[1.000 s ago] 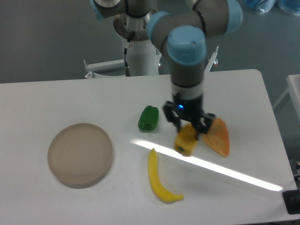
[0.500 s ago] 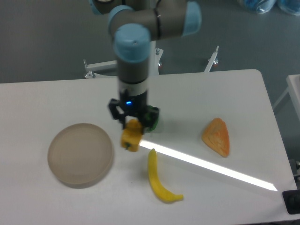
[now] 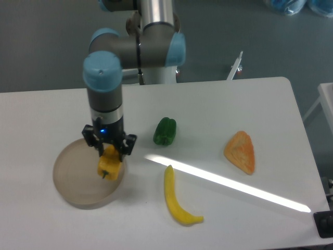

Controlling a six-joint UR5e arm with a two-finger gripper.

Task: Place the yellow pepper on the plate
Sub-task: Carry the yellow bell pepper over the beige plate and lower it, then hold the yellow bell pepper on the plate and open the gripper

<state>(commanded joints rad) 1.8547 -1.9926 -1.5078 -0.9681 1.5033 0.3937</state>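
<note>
- Hiding part of the scene, the grey and blue robot arm [image 3: 106, 94] covers the upper right rim of the round, flat, tan-beige plate [image 3: 73, 174], and the arm's top is cut off by the upper edge of the picture.
- The black two-finger gripper [image 3: 109, 151] covers the top of the small, chunky yellow-orange pepper [image 3: 108, 165], so only its lower body and short dark stem show; the stem points down.
- The pepper does not touch the plate's surface but hangs well above it.
- Half a second ago the gripper held the pepper over the white table [image 3: 218, 99], just right of the plate and in front of the small green pepper [image 3: 165, 130]. The arm has since swung left, and the yellow pepper is now over the right part of the plate, inside its rim.
- The green pepper, covered in part by the gripper back then, now shows whole.
- The long curved yellow banana-like piece [image 3: 177, 199] and the flat orange triangular wedge [image 3: 241, 151] lie where they lay before, well apart from the plate.
- The gripper's fingers are pinched against the two sides of the yellow pepper, spread only as wide as the pepper itself.
- A bright diagonal stripe of light crosses the table right of the plate.
</note>
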